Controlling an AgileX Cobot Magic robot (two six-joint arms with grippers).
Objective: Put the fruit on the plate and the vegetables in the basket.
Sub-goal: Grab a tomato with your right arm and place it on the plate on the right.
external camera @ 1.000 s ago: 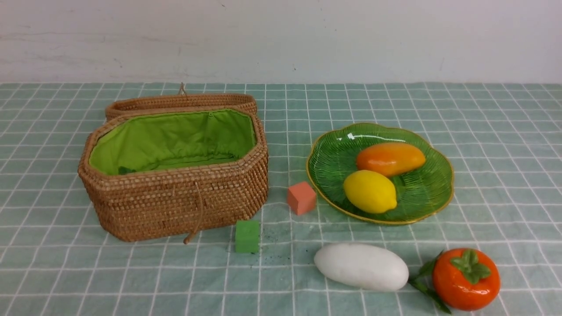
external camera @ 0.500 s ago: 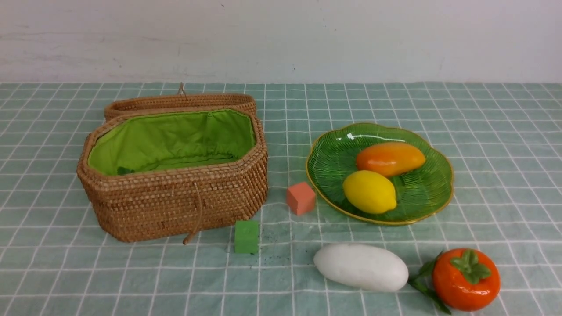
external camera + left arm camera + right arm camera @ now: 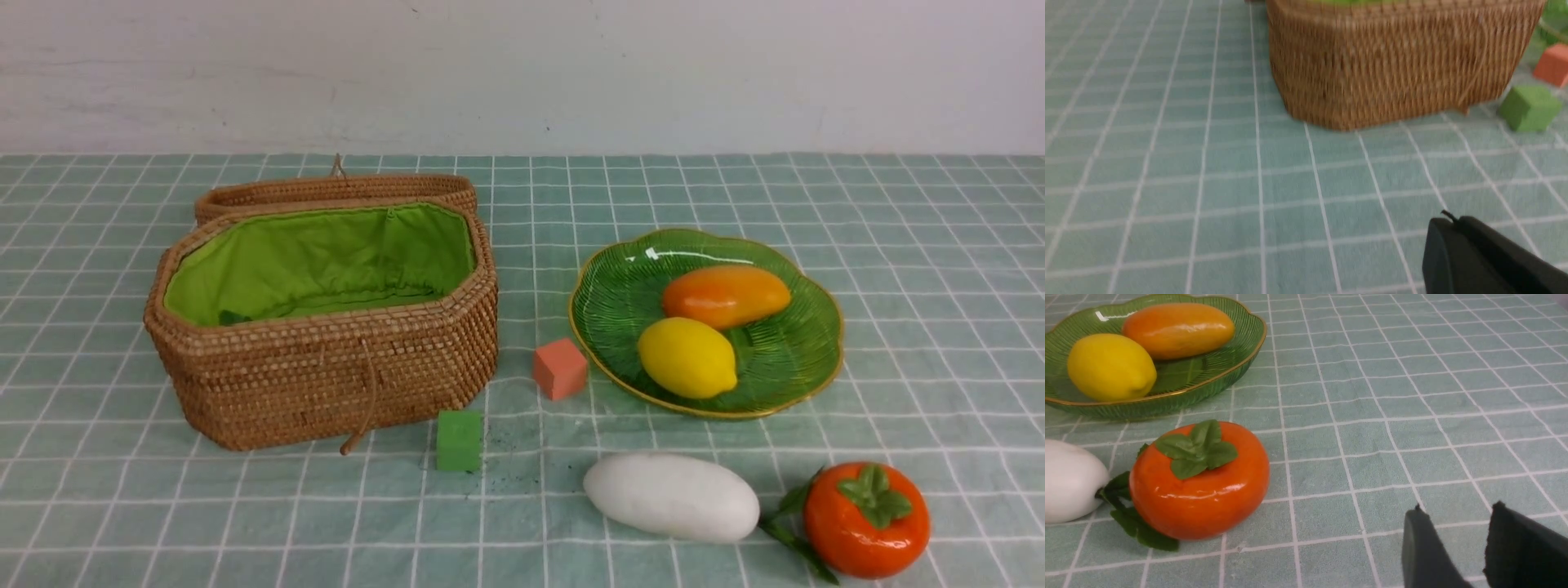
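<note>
The green glass plate point(image 3: 784, 371) point(image 3: 1216, 381) holds a mango point(image 3: 726, 295) point(image 3: 1177, 330) and a lemon point(image 3: 687, 357) point(image 3: 1110, 367). An orange-red persimmon point(image 3: 867, 520) point(image 3: 1202, 490) lies on the cloth at the front right, touching the leaves of a white radish point(image 3: 672, 496) point(image 3: 1069, 479). The open woven basket point(image 3: 326, 371) point(image 3: 1392, 69) with green lining stands at the left; a dark green scrap shows inside it. My left gripper point(image 3: 1453, 222) is shut and empty, low over the cloth short of the basket. My right gripper point(image 3: 1457, 510) is open and empty, to one side of the persimmon. Neither arm shows in the front view.
A salmon-pink cube point(image 3: 560, 368) point(image 3: 1553, 64) sits between basket and plate. A green cube point(image 3: 459, 439) point(image 3: 1529, 108) lies in front of the basket by its cord loop point(image 3: 363, 408). The basket lid point(image 3: 335, 189) hangs behind it. A white wall closes the back.
</note>
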